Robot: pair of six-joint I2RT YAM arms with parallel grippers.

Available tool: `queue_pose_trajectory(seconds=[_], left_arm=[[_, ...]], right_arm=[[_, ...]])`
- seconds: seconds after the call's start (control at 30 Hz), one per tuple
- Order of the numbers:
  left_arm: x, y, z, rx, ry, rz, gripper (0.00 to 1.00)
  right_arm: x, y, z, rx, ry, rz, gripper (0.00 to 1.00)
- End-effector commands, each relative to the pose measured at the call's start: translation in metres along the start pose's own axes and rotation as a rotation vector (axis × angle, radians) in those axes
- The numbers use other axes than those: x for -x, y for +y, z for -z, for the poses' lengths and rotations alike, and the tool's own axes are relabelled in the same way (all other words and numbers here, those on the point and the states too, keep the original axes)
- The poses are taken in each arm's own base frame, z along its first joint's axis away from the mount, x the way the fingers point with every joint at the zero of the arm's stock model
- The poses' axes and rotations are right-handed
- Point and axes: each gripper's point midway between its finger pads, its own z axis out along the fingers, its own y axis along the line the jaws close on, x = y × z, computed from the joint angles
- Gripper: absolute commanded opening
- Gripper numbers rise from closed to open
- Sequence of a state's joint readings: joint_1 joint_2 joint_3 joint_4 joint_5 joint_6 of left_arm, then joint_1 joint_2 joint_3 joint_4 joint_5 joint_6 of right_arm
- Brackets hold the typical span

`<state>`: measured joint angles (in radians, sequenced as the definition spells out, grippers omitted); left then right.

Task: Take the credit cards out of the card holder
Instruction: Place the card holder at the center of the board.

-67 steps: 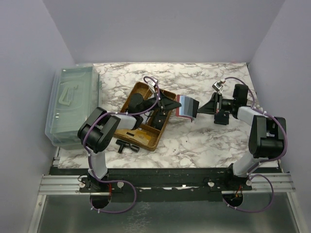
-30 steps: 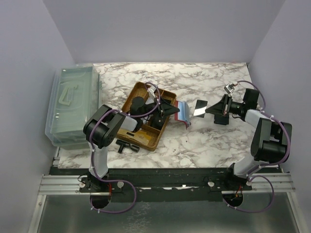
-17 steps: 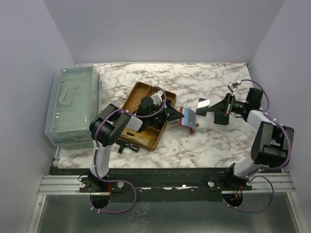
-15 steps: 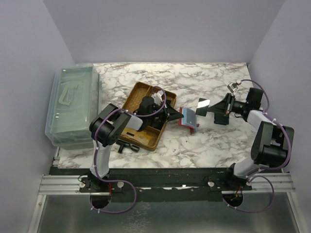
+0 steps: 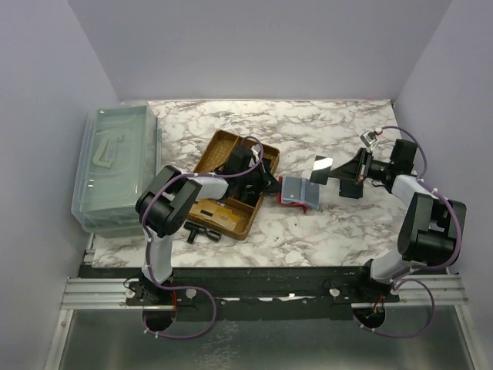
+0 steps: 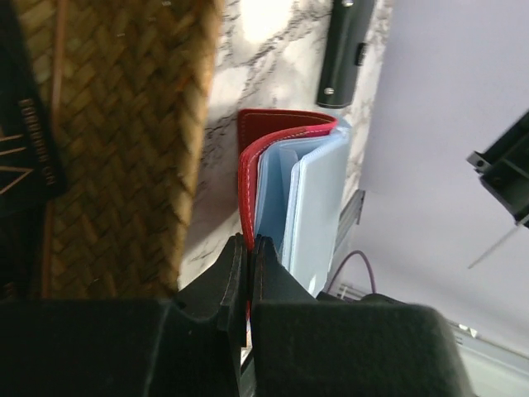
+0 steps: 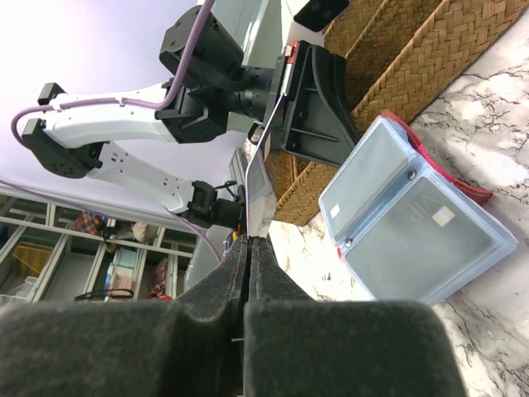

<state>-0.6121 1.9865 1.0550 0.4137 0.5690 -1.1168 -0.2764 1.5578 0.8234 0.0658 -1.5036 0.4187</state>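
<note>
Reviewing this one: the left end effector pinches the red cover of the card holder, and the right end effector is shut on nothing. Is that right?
Not quite. The right end effector is shut on a card, held clear of the card holder; the right wrist view shows it. The left end effector does pinch the red cover.

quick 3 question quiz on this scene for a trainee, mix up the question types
1. True or false: the right gripper holds a card clear of the card holder.
2. What does the left gripper pinch? A the holder's red cover, B a blue sleeve, C nothing.
3. Fill in: the card holder sits beside the ____ tray.
Key: 1 true; 2 A; 3 wicker.
</note>
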Motion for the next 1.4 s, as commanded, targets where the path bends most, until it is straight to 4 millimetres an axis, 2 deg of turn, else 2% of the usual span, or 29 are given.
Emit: queue_pose_trajectory(seconds=[0.0,0.27,0.6,0.83,1.13,1.27,1.37], left_arm=[[0.0,0.025,0.011,0.181,-0.016,-0.023,0.0],[-0.005,0.025,0.021,0.253,0.01,-0.054,0.0],[-0.003,0.014,0.036,0.3,0.003,-0.064,0.19],[-0.002,0.014,0.048,0.353,-0.019,-0.067,0.31],[0.002,0.008,0.067,0.397,-0.065,-0.09,0.38],[0.008,-0.007,0.074,0.373,-0.095,-0.135,0.43],[0.011,-0.037,0.073,0.255,-0.102,-0.194,0.56]], right_arm=[[0.007,-0.002,0.001,-0.007,-0.009,0.015,0.0],[0.007,-0.004,0.001,0.0,-0.005,0.004,0.0],[0.005,-0.004,0.001,-0.001,-0.005,0.002,0.0],[0.004,-0.004,0.001,0.002,-0.003,0.003,0.0],[0.0,-0.003,-0.003,0.011,0.012,-0.003,0.0],[-0.004,-0.001,-0.008,0.019,0.027,-0.007,0.0],[-0.008,0.001,-0.012,0.029,0.042,-0.009,0.0]])
